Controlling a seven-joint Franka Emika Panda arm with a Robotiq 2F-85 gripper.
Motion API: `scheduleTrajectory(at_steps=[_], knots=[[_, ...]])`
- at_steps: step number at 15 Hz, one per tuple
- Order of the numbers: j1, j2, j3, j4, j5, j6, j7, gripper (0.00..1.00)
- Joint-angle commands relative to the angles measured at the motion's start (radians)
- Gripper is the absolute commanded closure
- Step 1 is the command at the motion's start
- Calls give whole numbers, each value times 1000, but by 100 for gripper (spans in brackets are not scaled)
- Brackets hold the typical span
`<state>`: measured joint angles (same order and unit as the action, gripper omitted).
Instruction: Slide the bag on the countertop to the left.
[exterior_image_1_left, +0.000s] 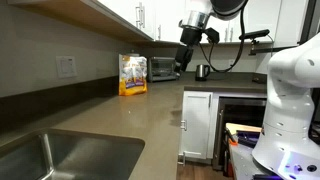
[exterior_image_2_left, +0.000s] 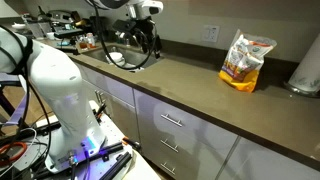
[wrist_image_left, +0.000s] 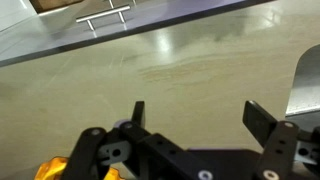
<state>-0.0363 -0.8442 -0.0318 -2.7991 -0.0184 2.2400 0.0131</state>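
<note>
Your bag (exterior_image_1_left: 133, 74) stands on the counter (exterior_image_1_left: 130, 115), oven (exterior_image_1_left: 162, 68) well behind it, sink (exterior_image_1_left: 60, 155) well apart at the near end, gripper (wrist_image_left: 196, 112) hanging over the counter.

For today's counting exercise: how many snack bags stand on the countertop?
1. The bag stands on the countertop near the back wall, well away from the toaster oven. No other shows; some may be hidden.
</note>
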Motion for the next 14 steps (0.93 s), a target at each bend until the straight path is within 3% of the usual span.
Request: scheduleTrajectory(at_steps=[1, 10, 14], knots=[[-3, 1, 2, -3, 3, -3, -2, 0], [-3, 4, 2, -8, 3, -3, -2, 0], [-51, 49, -28, 26, -96, 36, -73, 0]])
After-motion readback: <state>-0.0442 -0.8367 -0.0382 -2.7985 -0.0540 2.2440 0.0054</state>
